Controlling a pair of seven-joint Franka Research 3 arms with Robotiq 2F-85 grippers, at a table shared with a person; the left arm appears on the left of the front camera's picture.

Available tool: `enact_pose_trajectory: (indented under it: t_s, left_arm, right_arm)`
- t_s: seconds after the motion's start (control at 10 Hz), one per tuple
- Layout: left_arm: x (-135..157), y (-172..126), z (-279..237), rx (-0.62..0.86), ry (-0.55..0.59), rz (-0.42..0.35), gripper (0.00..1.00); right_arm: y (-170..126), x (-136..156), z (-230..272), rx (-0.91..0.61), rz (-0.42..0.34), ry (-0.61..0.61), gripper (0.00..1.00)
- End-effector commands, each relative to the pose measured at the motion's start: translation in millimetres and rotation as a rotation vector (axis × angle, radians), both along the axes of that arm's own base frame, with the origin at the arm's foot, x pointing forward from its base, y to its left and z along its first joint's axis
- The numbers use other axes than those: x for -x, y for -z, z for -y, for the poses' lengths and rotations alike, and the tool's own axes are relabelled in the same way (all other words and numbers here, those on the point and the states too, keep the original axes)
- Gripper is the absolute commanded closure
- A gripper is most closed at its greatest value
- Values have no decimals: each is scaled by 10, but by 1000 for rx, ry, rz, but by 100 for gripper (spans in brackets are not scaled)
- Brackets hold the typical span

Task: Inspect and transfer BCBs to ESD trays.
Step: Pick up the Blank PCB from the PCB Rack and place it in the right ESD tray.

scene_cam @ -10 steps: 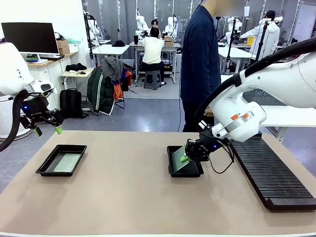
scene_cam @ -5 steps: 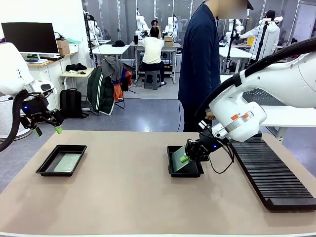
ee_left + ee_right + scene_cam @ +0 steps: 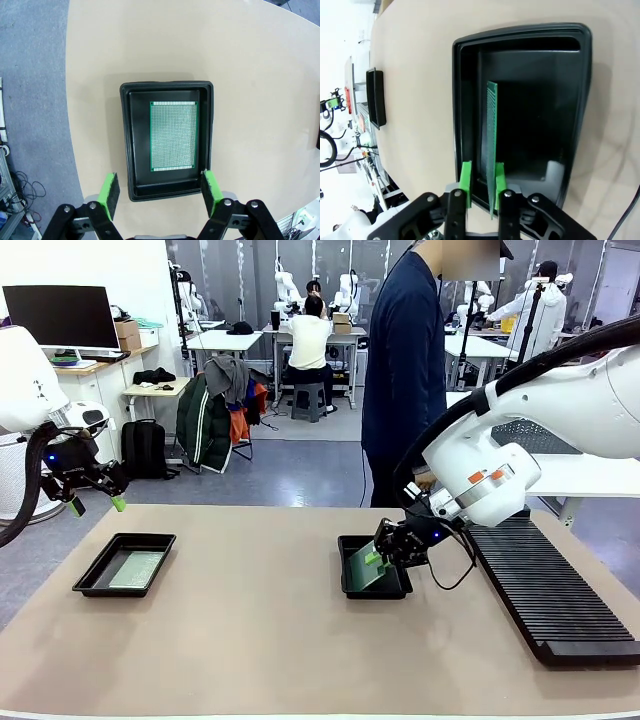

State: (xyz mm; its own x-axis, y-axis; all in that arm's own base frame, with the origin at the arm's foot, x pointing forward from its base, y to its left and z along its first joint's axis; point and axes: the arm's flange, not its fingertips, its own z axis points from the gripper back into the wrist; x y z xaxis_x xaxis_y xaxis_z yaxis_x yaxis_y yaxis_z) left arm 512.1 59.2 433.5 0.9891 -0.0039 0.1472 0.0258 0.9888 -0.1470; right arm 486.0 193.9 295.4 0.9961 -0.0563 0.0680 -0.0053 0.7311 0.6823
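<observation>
Inspector: Where did the board stand relative to the right end effector (image 3: 481, 181)?

Assessor: The circuit board (image 3: 491, 150) stood on edge between its green pads, long axis running straight away from the fingers into the right tray (image 3: 348, 585). One pad lay against the board; the other stood slightly clear. The board was no longer pinched but was being let go. In the front view it leaned tilted over the tray floor.

Inspector: And the left side?

Assessor: The left end effector (image 3: 160, 192) hung well above the left tray (image 3: 127, 145), fingers spread, holding nothing. A second board (image 3: 173, 135) lay flat inside that tray. The right arm was plainly the nearer to the tilted board.
</observation>
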Motion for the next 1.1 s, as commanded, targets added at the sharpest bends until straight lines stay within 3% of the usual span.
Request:
enact_pose_trajectory:
  t_s: [0.0,0.4,0.8,1.0]
  left_arm:
    - [3,15,-14,18,11,13,13]
    - [3,15,-14,18,11,13,13]
    - [3,15,-14,18,11,13,13]
    - [3,15,-14,18,11,13,13]
  right_arm:
    - [-113,56,-80,99,-9,30,61]
    - [-456,91,-209,329,6,32,35]
    - [-919,154,-249,565,-3,51,0]
    - [-1051,186,-237,632,0,52,0]
